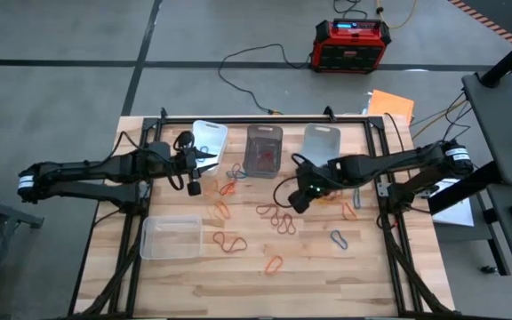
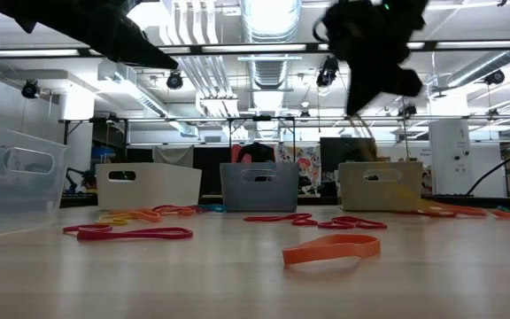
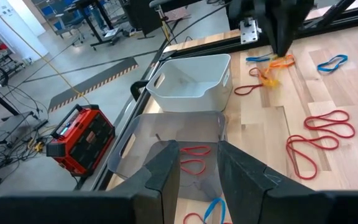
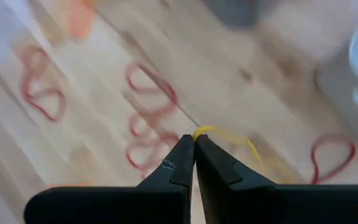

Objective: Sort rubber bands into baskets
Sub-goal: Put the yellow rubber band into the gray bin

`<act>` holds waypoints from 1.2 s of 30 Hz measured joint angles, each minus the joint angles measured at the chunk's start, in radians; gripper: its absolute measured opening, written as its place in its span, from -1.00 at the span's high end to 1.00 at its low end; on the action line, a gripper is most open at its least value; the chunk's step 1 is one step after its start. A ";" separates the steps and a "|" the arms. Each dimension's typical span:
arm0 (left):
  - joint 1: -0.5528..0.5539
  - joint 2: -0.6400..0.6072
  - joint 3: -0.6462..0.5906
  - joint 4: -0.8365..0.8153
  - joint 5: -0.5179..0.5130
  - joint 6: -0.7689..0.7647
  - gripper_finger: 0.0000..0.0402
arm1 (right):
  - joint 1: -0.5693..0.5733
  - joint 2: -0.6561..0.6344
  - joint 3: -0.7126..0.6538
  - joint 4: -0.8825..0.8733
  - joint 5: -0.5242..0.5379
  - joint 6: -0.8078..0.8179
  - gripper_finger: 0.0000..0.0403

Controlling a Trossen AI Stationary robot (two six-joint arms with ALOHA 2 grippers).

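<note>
My right gripper (image 1: pixel 299 199) is up above the table's middle, shut on a yellow rubber band (image 4: pixel 229 138). My left gripper (image 3: pixel 199 168) is open and empty, raised beside the white basket (image 1: pixel 210 138) and facing the smoky dark basket (image 3: pixel 173 149), which has red bands (image 3: pixel 194 158) in it. A third, pale basket (image 1: pixel 321 142) stands at the far right and a clear one (image 1: pixel 171 236) at the near left. Loose red (image 1: pixel 229 242), orange (image 1: pixel 274 264) and blue (image 1: pixel 339 238) bands lie flat on the wood. My right gripper pinches the yellow band at one spot of its loop (image 4: pixel 199 132), at the very ends of its two shut fingers. The fingers point down toward the table. The rest of the band trails off from the fingertips, above the red bands on the table.
A red-and-black box (image 1: pixel 351 44) with cables sits on the floor beyond the far edge. A black metal frame (image 1: pixel 382 169) runs along the table's sides. Bare wood lies along the near edge (image 1: pixel 265 298).
</note>
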 joint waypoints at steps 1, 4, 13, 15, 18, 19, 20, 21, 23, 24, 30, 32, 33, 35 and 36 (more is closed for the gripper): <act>0.000 0.000 0.000 0.000 0.000 0.000 0.55 | 0.000 0.000 0.027 -0.003 0.011 -0.027 0.96; 0.000 0.000 0.000 0.000 0.000 0.000 0.55 | 0.000 0.000 0.103 0.000 0.050 -0.102 0.96; 0.000 0.000 0.000 0.000 0.000 -0.005 0.55 | 0.000 0.000 0.262 -0.010 0.175 -0.277 0.96; 0.000 0.000 0.000 0.000 0.000 -0.007 0.55 | -0.001 0.000 0.286 -0.010 0.192 -0.311 0.96; 0.000 0.000 0.000 0.000 0.000 -0.015 0.55 | 0.000 0.000 0.318 -0.018 0.232 -0.339 0.96; 0.000 0.000 0.000 0.000 0.000 -0.015 0.55 | 0.000 0.000 0.326 -0.028 0.250 -0.345 0.96; 0.000 0.000 0.000 -0.001 0.000 -0.016 0.55 | -0.001 0.000 0.334 -0.044 0.270 -0.351 0.96; 0.000 0.000 0.000 -0.001 0.000 -0.016 0.55 | -0.001 0.000 0.341 -0.061 0.296 -0.357 0.96; 0.000 0.000 0.000 0.000 0.000 -0.016 0.55 | -0.008 -0.001 0.346 -0.086 0.342 -0.360 0.96; 0.000 0.000 0.000 -0.001 0.000 -0.016 0.55 | -0.015 -0.001 0.346 -0.100 0.361 -0.360 0.96; 0.000 0.000 0.000 0.000 0.000 -0.016 0.55 | -0.073 0.005 0.333 -0.188 0.450 -0.341 0.96; 0.000 0.000 0.000 0.000 0.000 -0.018 0.55 | -0.099 0.014 0.330 -0.225 0.473 -0.331 0.96; 0.000 0.000 0.000 0.000 0.000 -0.019 0.55 | -0.111 0.019 0.330 -0.240 0.484 -0.321 0.96; 0.000 0.000 0.000 0.000 0.000 -0.023 0.55 | -0.137 0.028 0.330 -0.271 0.497 -0.316 0.96; 0.000 0.000 0.000 0.000 0.000 -0.024 0.55 | -0.149 0.033 0.330 -0.284 0.498 -0.315 0.96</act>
